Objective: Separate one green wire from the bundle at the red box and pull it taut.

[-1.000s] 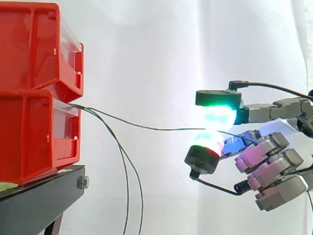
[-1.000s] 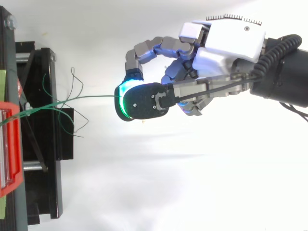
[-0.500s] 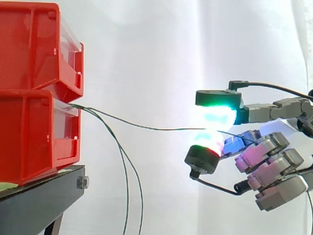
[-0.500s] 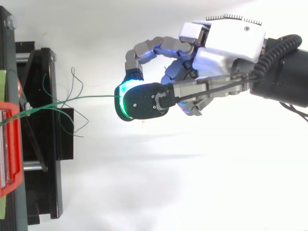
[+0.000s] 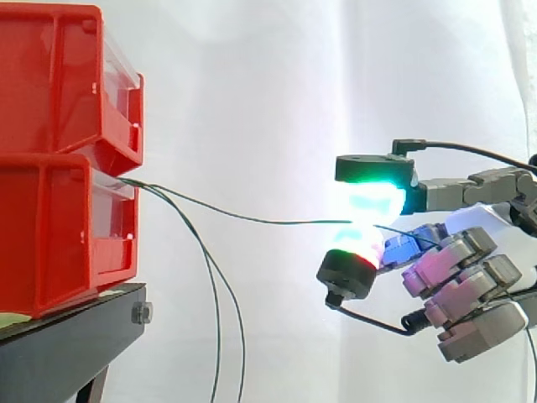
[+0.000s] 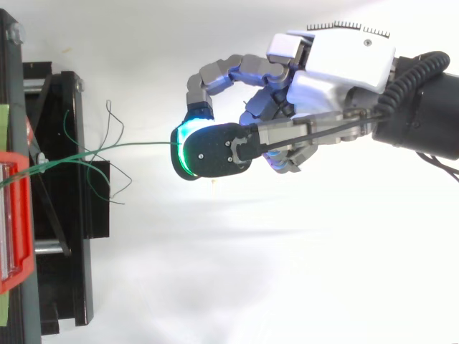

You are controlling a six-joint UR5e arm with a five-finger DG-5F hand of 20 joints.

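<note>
At the left, the stacked red plastic bins point(image 5: 67, 159) are seen on the black metal stand point(image 5: 75, 336), and the loose green wires point(image 5: 214, 319) are left drooping just right of the bins. One thin green wire point(image 5: 252, 220) is drawn out well right of the bins and pinched between the glowing fingertip pads point(image 5: 373, 200) of the grey robot hand point(image 6: 337, 61). A slight curve shows, so a steady, level pull away from the bins is called for, pinch kept firm. Its anchor inside the bins is hidden; the contact is lost in glow.
</note>
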